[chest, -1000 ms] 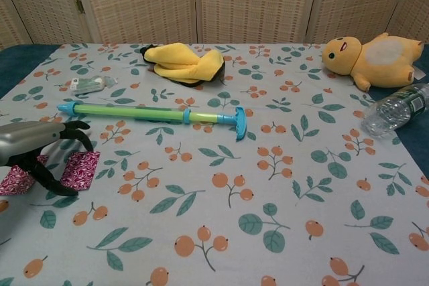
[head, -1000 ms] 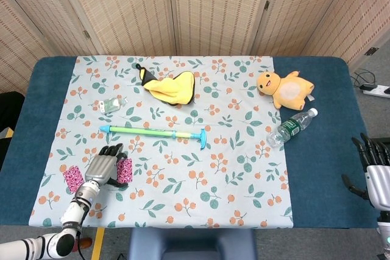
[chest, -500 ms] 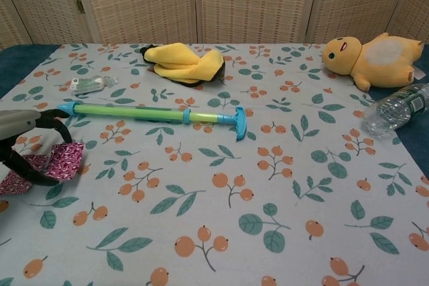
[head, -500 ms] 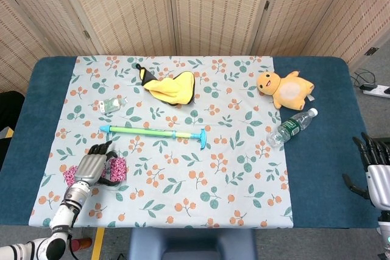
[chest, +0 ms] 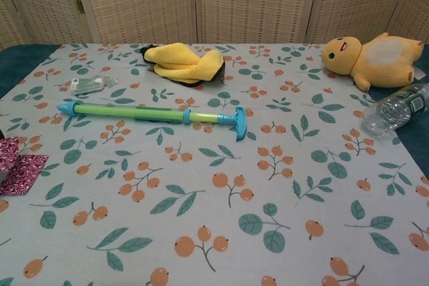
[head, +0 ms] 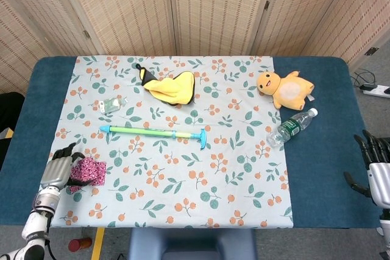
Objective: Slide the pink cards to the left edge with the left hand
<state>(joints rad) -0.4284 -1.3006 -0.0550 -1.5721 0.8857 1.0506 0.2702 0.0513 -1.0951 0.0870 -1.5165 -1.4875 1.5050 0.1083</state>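
Note:
The pink patterned cards (head: 89,170) are near the floral cloth's left border, and they also show at the left margin of the chest view as pink cards (chest: 21,164). My left hand (head: 58,167) sits just left of them with its fingers curled onto their left part, holding one of them above the other. The chest view does not show this hand. My right hand (head: 378,172) hangs past the table's right edge, fingers apart and holding nothing.
A green and blue toy pump (head: 155,132) lies across the cloth's middle left. Behind it are a small packet (head: 111,105) and a yellow plush (head: 170,86). An orange plush (head: 285,89) and a water bottle (head: 292,127) sit at the right. The blue table strip (head: 27,150) borders the cloth on the left.
My left hand has lifted one pink card and carried it leftward over the other, from below the pump's left end to the cloth's left border. The right hand has stayed still.

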